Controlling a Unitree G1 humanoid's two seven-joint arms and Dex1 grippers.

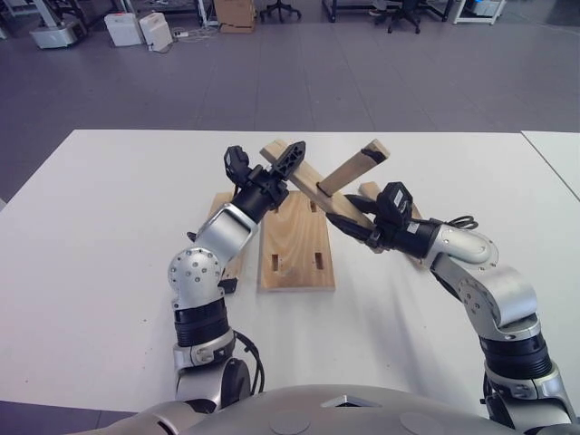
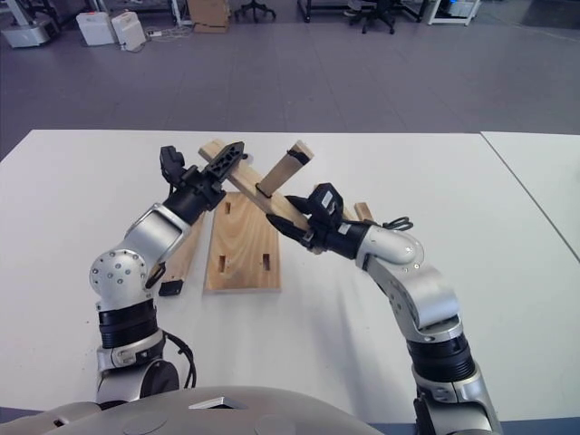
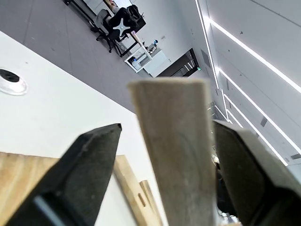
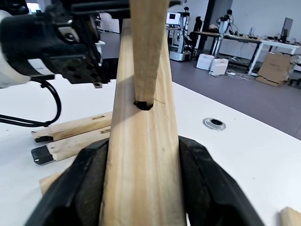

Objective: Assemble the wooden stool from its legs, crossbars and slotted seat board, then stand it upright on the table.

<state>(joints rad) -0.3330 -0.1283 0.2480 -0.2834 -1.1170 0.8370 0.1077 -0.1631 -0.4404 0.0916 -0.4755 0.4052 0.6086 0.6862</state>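
Seat board (image 1: 295, 245): lay flat at the centre of the surface (image 1: 109, 208).
Slotted bar (image 1: 313, 181): raised over the board's far end.
Second bar (image 1: 353, 166): stood in that slot.
Left legs (image 4: 77, 126): lay just left of the board.

Grey floor (image 1: 381, 82), white table (image 1: 82, 236), office chairs (image 1: 403, 13) at far desks, cardboard box (image 1: 235, 13), ceiling light strips (image 3: 249, 52)

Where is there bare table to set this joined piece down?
Bare table left of the left arm, out to the edge; also the near strip in front of the seat board, between the arms. Crowded: loose legs beside the board under the left arm, another leg by the right gripper.
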